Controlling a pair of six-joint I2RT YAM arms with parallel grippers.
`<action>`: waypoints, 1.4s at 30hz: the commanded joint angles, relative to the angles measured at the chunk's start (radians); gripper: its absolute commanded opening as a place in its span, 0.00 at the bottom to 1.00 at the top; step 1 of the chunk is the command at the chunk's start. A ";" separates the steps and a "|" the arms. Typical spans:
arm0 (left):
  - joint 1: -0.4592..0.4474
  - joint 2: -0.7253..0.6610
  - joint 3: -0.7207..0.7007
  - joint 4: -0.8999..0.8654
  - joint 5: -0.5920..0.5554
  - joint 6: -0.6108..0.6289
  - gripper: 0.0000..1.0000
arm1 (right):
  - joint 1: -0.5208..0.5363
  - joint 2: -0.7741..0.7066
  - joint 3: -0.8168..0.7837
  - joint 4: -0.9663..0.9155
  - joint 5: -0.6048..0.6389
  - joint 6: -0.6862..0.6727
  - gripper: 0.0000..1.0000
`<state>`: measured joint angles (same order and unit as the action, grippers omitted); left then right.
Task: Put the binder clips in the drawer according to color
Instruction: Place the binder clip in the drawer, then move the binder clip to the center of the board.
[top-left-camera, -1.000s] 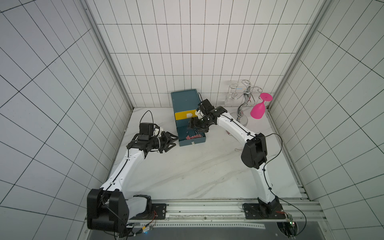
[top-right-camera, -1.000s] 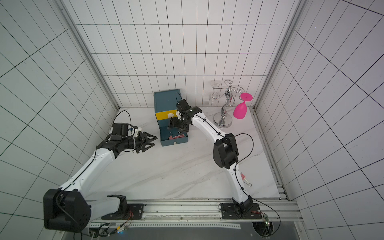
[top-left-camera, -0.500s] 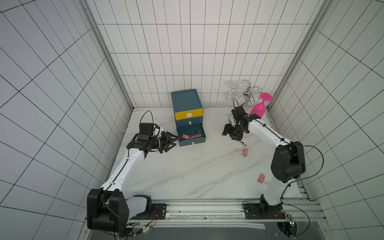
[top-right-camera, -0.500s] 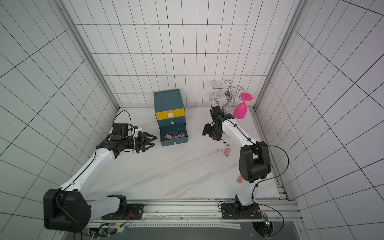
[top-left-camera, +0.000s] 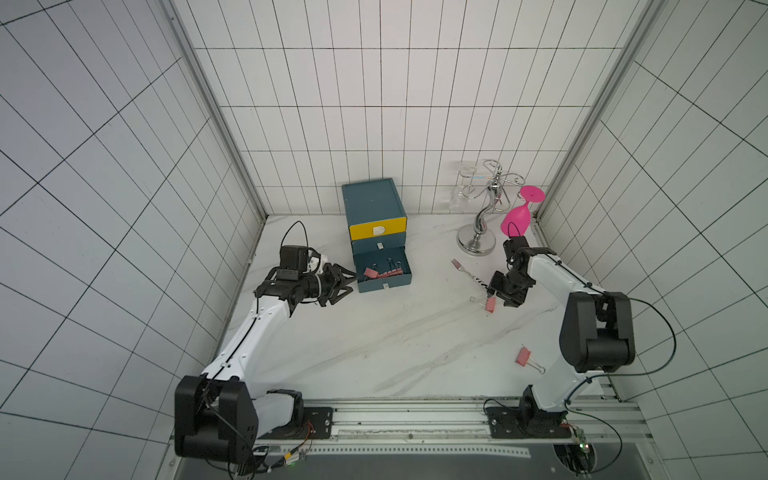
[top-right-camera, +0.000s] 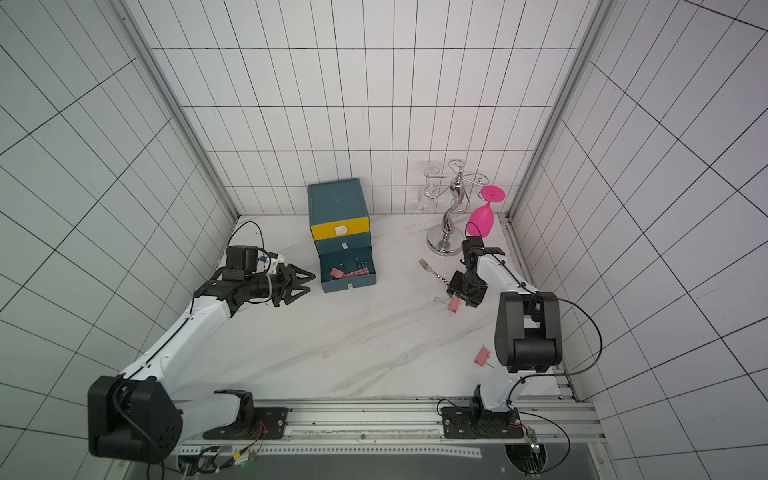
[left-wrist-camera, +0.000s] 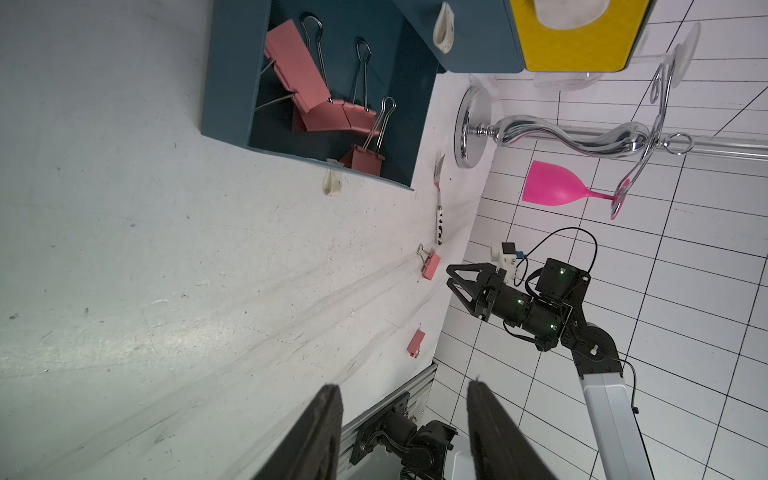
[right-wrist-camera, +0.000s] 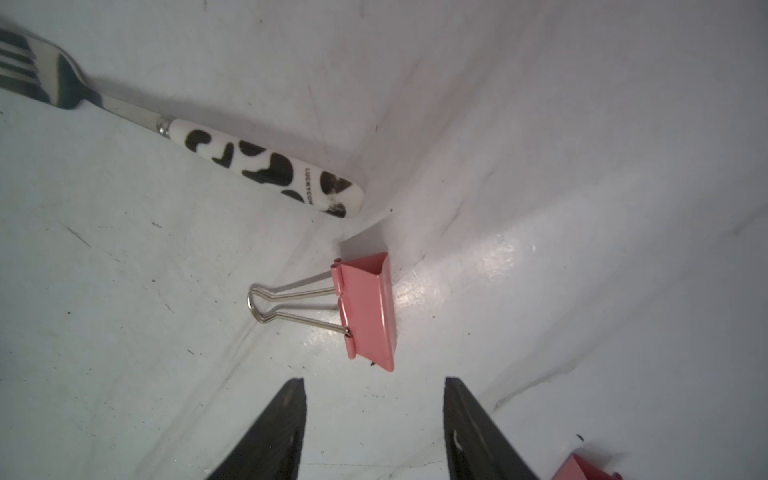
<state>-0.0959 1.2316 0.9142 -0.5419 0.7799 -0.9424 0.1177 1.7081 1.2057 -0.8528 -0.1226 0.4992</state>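
Right end effector (right-wrist-camera: 374, 380), spread and empty, hovers beside a pink binder clip (top-left-camera: 490, 304) on the worktop (top-left-camera: 395, 340), at 5 o'clock from the fork (top-left-camera: 467, 272); light, stiff, likely slick, best pinched across its body.

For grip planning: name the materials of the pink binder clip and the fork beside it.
Salmon-pink binder clip: probably painted sheet metal, satin folded body, bright wire handles. Cow-spotted fork: polished reflective metal head; glossy handle, ceramic or plastic.

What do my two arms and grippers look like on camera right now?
The left arm and right arm have white links, bulky black joints and looping black cables. The left gripper and right gripper are black with triangular open-frame fingers.
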 joint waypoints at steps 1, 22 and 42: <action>-0.014 0.006 0.019 0.013 -0.001 0.007 0.52 | -0.019 0.030 -0.005 0.026 -0.003 -0.022 0.53; -0.021 0.020 0.014 0.007 -0.010 0.014 0.52 | -0.029 0.159 0.063 0.047 -0.004 0.014 0.41; -0.036 0.026 0.016 0.029 -0.014 0.000 0.52 | 0.057 -0.041 -0.225 0.209 -0.163 0.192 0.25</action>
<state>-0.1246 1.2541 0.9146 -0.5369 0.7784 -0.9451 0.1360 1.7061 1.0203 -0.6830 -0.2317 0.6136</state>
